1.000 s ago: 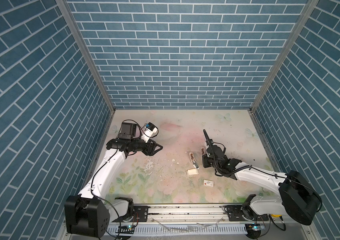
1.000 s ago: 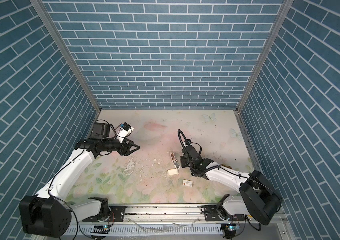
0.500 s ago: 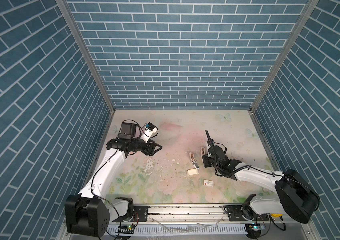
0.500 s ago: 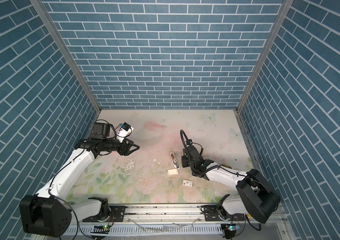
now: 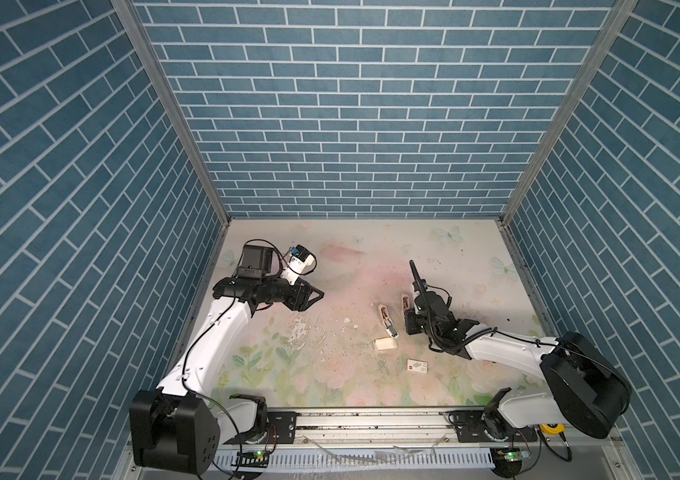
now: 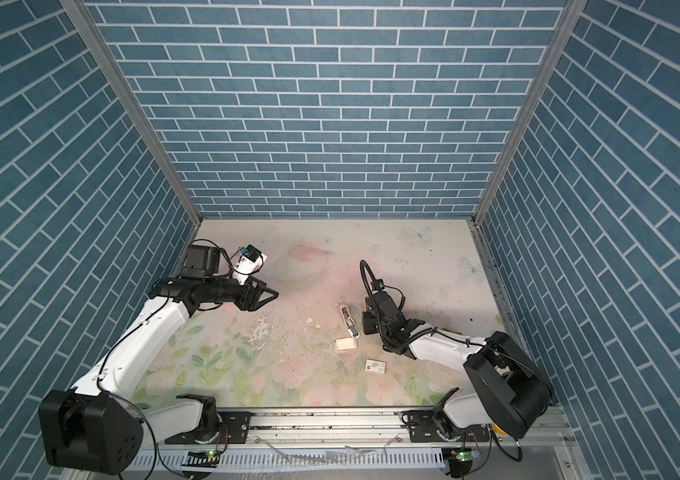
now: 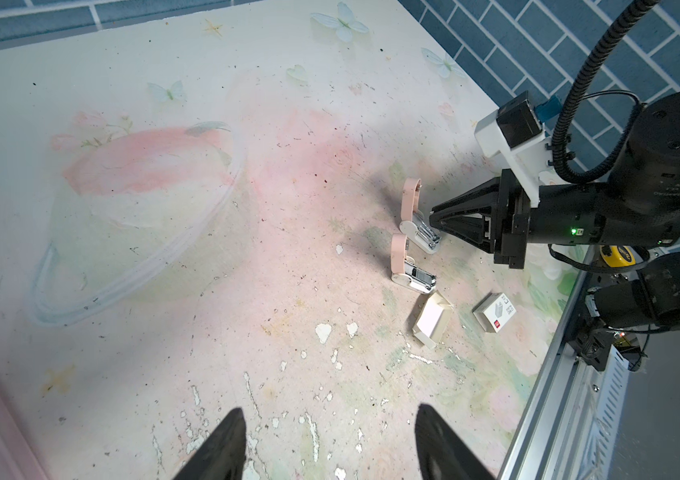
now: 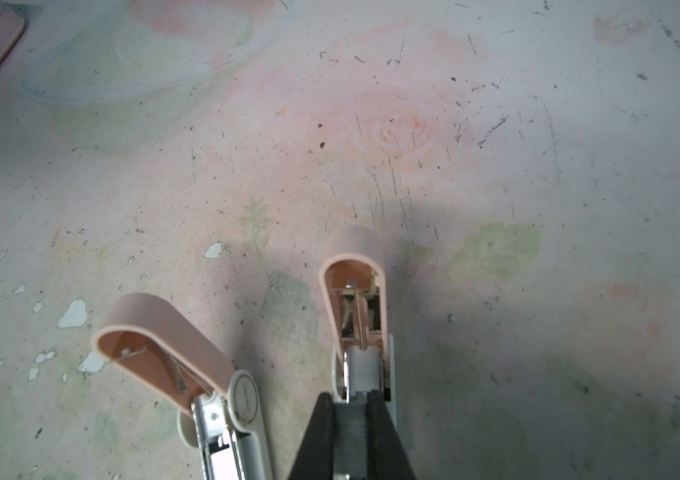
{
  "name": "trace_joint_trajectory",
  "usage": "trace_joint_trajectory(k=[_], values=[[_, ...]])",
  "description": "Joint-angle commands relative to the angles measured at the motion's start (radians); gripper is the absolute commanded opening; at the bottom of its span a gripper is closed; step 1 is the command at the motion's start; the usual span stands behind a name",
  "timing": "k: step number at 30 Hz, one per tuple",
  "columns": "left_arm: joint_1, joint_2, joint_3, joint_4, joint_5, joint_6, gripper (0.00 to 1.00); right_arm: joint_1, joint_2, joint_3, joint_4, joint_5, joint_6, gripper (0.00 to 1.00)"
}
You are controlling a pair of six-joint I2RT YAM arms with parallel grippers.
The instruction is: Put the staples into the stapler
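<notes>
The right gripper [image 8: 350, 401] is closed narrowly on a thin grey strip of staples [image 8: 350, 424], held at the magazine of the stapler [image 8: 354, 270], whose pink lid is raised. A second stapler [image 8: 172, 353], also opened, is set just beside it. The cream tray [image 5: 385, 343] is found on the table [image 5: 330, 257] near that second stapler, with the card sleeve [image 5: 417, 365] close by; what the tray holds cannot be told. The left gripper [image 7: 330, 436] is held apart and empty, well away at the left
</notes>
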Motion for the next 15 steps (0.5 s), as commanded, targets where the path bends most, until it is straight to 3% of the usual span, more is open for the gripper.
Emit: trace_joint_trajectory(k=[1, 15], values=[[0.006, 0.007, 0.006, -0.008, -0.001, 0.012, 0.66, -0.006, 0.019, -0.017, 0.031, 0.000, -0.035, 0.00], [0.006, 0.007, 0.002, -0.004, -0.003, 0.011, 0.66, -0.008, 0.030, -0.025, 0.046, 0.004, -0.040, 0.00]])
